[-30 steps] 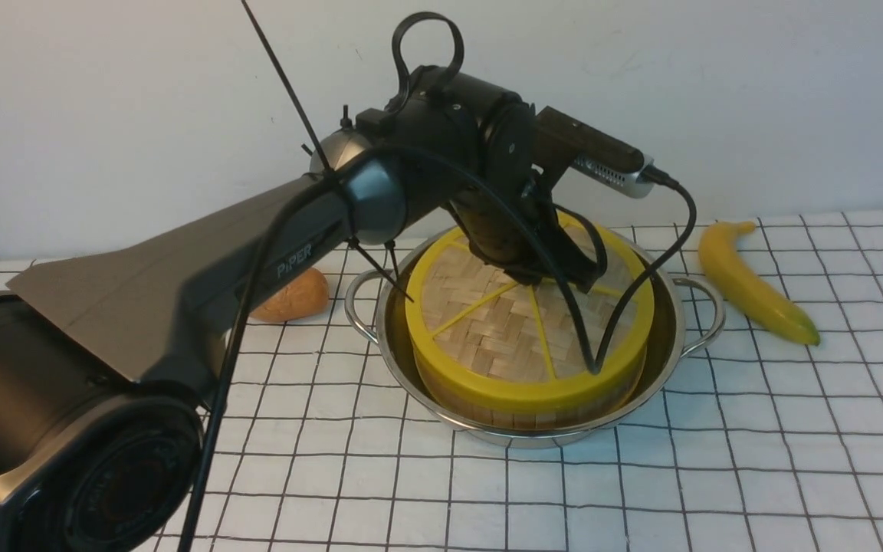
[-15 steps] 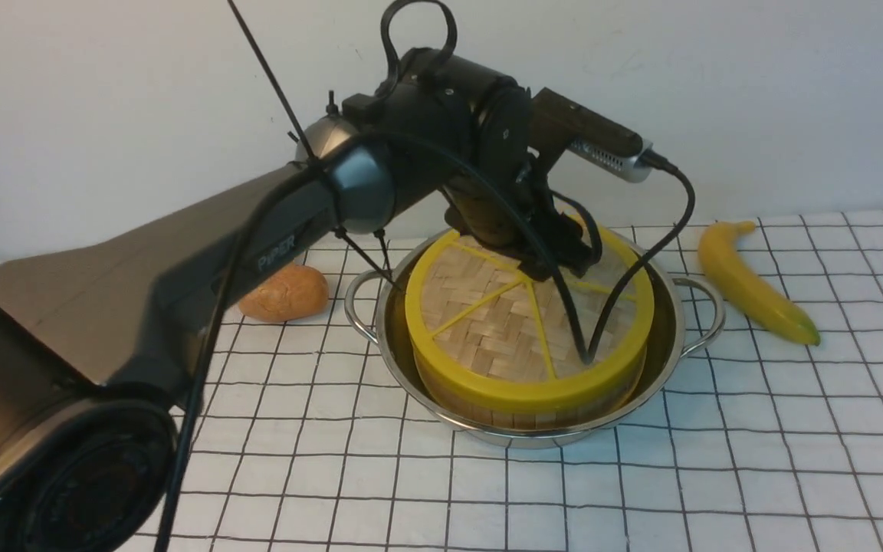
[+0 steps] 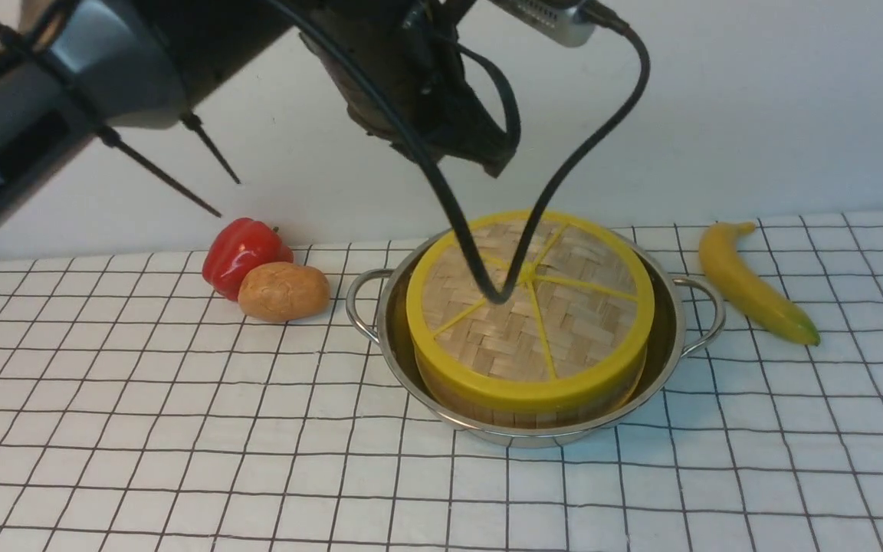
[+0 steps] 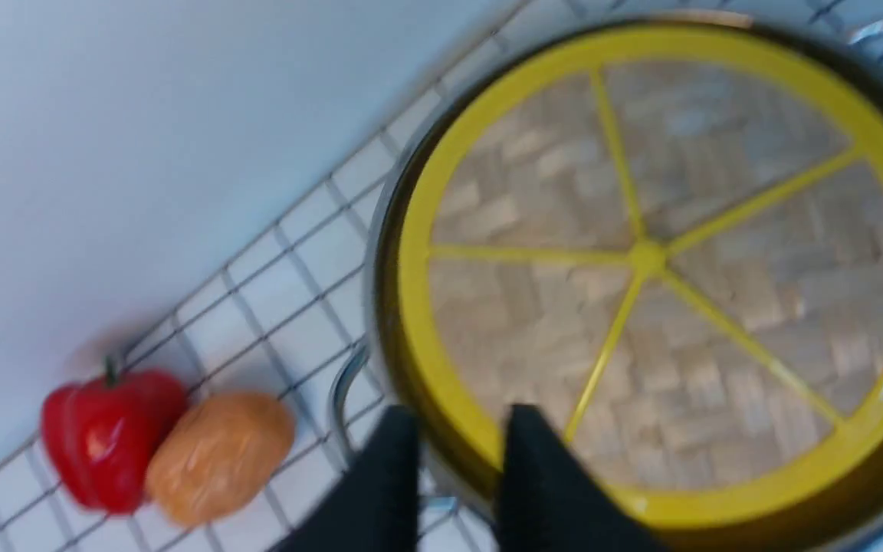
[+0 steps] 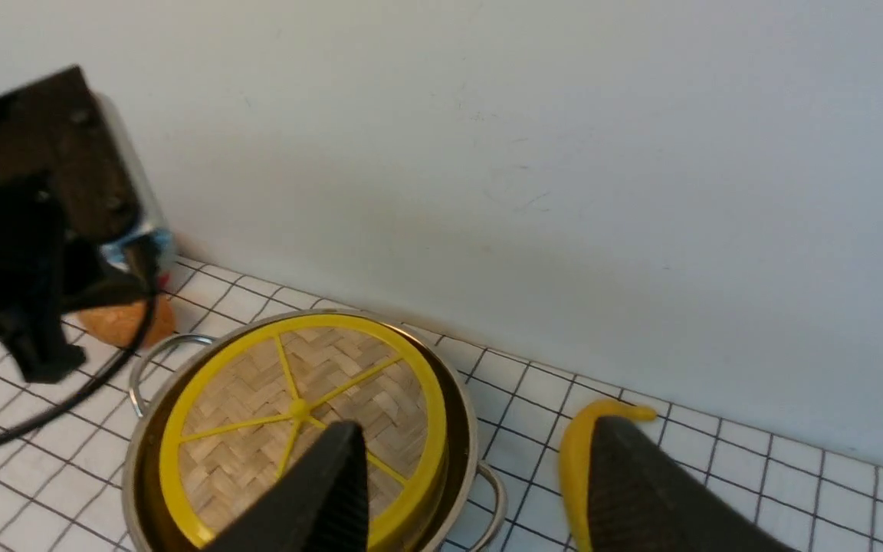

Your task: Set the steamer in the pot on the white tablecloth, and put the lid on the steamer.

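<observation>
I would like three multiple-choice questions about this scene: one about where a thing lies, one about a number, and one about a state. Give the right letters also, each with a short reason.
1. Where does the banana lie, relative to the pot?
A) inside it
B) on the cloth, to its right
C) on the cloth, to its left

2. How many yellow spokes does the lid have?
A) three
B) five
C) eight

3. What is the state of the lid?
A) held in the air by a gripper
B) lying flat on the cloth
C) resting on the steamer in the pot

Answers:
1 B: the banana lies on the cloth beyond the pot's right handle.
2 B: the left wrist view shows five spokes meeting at the centre.
3 C: the lid covers the steamer, and the left gripper hangs above it, apart.
</observation>
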`<state>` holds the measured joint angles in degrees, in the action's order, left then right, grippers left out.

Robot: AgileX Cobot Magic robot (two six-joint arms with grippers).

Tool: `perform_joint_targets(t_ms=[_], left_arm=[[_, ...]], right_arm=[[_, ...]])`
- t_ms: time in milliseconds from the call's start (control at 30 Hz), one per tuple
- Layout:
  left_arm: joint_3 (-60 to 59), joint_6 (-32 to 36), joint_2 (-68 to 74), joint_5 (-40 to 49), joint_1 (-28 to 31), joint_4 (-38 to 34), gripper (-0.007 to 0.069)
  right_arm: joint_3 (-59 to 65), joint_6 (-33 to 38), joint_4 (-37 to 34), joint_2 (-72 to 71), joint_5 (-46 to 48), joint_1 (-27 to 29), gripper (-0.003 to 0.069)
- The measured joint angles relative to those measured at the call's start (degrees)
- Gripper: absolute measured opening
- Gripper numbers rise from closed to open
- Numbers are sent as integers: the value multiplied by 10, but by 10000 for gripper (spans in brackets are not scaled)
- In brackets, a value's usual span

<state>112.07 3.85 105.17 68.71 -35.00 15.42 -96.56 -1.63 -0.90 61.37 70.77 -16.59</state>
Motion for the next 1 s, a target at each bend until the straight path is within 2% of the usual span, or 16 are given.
perform_joint_targets(t_ms=[33, 100, 133, 200, 233, 267, 367, 400, 433, 467, 500, 667, 700, 867, 1000], left_arm=[[-12, -2, -22, 4, 0, 1, 0], [-39, -2, -54, 2, 0, -1, -22], [-46, -2, -61, 0, 0, -2, -23], [-82, -2, -99, -19, 0, -8, -23], [-119, -2, -133, -43, 0, -9, -23], [-138, -2, -143, -51, 0, -9, -23], [-274, -6, -252, -131, 0, -13, -23], [-282, -9, -263, -139, 0, -13, -23], [-344, -18, -304, -164, 0, -13, -23], [-352, -20, -309, -171, 0, -13, -23], [-413, -32, -353, -193, 0, -13, -23], [-547, -64, -442, -235, 0, -14, -23], [-603, -75, -482, -249, 0, -14, -23], [-674, -93, -553, -276, 0, -14, -23], [-678, -94, -577, -282, 0, -15, -22]], right_arm=[[3, 2, 13, -4, -1, 0, 353], [21, 4, 27, -15, -2, 0, 308], [23, 4, 30, -17, -2, 0, 296], [54, 5, 45, -41, -3, 0, 238], [92, 5, 60, -64, -3, 0, 185], [104, 5, 65, -76, -4, 0, 172], [232, -2, 110, -162, -8, 0, 64], [247, -3, 112, -173, -10, 0, 58], [299, -10, 123, -211, -22, 0, 21], [307, -11, 126, -217, -26, 0, 17], [356, -13, 135, -262, -38, 0, -5], [488, -15, 147, -360, -59, 0, -16], [520, -15, 147, -387, -61, 0, -16], [549, -15, 149, -423, -75, 0, -13], [549, -15, 145, -425, -83, 0, -6]])
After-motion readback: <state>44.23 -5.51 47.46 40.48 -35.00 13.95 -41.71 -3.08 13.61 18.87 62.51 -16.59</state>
